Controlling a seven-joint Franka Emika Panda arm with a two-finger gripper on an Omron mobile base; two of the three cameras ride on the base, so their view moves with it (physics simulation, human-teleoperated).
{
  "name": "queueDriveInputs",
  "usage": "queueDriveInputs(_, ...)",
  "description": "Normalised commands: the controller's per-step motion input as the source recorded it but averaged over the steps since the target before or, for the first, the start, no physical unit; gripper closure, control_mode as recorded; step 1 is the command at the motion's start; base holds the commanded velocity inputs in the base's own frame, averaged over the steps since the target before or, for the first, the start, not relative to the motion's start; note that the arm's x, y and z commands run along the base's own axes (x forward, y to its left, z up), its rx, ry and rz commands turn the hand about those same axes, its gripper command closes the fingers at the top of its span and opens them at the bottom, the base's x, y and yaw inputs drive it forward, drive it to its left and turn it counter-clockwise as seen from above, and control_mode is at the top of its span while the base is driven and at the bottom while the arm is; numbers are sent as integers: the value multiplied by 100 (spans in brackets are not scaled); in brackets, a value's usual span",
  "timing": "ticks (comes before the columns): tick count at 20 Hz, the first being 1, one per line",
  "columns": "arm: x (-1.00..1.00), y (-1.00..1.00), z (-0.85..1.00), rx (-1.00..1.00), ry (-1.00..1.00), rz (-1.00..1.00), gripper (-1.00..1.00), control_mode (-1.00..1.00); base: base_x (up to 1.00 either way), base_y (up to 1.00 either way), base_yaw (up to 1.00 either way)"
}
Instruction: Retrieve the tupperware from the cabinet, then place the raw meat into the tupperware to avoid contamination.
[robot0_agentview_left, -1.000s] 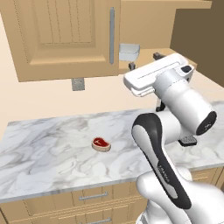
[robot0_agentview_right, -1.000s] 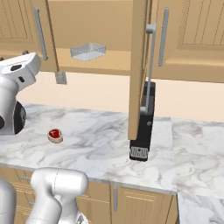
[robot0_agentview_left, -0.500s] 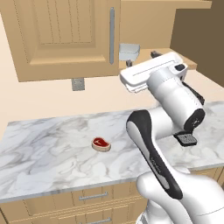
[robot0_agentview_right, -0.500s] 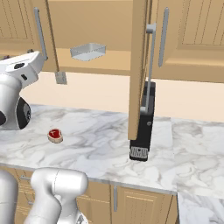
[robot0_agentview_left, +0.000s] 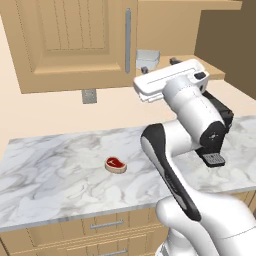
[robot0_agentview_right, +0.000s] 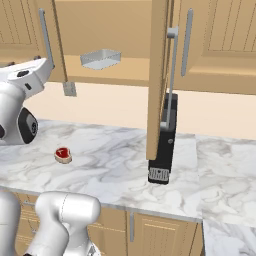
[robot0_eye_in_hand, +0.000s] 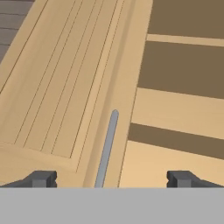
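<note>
You're hovering by the open cabinet with jaws spread wide; keep them spread and line up squarely on the tupperware, upper left.

Tupperware: 1, on cabinet shelf. Raw meat: 1 pc, on counter. Coffee machine: 1. Open cabinet doors: 1. Wall outlet: 1. Gripper: 1, w/ 2 fingertips. Bar handle in hand view: 1.
</note>
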Motion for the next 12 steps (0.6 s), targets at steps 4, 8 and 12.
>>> queueDriveInputs(4, 15, 6, 0, 1, 3, -2, -100, -100, 0, 0, 0)
queueDriveInputs(8, 24, 11, 0, 1, 3, 0, -100, -100, 0, 0, 0)
queueDriveInputs(12, 27, 8, 0, 1, 4, 0, -100, -100, 0, 0, 0)
